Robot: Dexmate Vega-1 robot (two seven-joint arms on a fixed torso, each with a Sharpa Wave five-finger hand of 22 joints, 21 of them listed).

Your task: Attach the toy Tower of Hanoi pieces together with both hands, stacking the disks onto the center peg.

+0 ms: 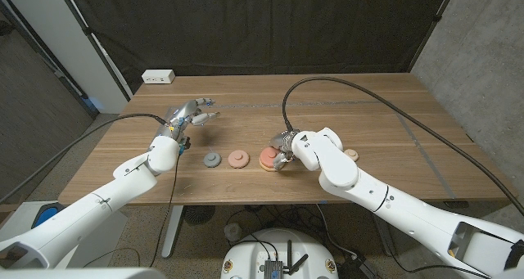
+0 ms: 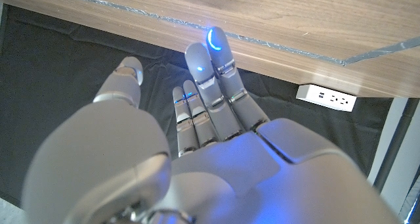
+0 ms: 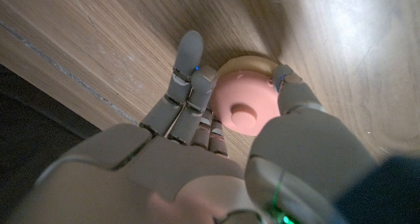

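Note:
A pink disk (image 1: 268,157) (image 3: 244,107) with a raised hub lies on a wider cream disk (image 3: 249,62) at the table's middle. My right hand (image 1: 288,150) (image 3: 216,152) is set around it, with the fingers (image 3: 189,76) against one side and the thumb (image 3: 289,87) against the other, pinching the pink disk. A grey-blue disk (image 1: 212,159) and a second pink disk (image 1: 238,159) lie flat to the left of the stack. A small peach disk (image 1: 350,155) lies to the right, behind my right forearm. My left hand (image 1: 190,115) (image 2: 197,119) is held above the table's left part, fingers apart, holding nothing.
The wooden table (image 1: 327,107) has a white power strip (image 1: 158,77) (image 2: 327,97) at its far left corner. A black cable (image 1: 360,87) arcs over the table to my right wrist. A dark curtain hangs behind the table.

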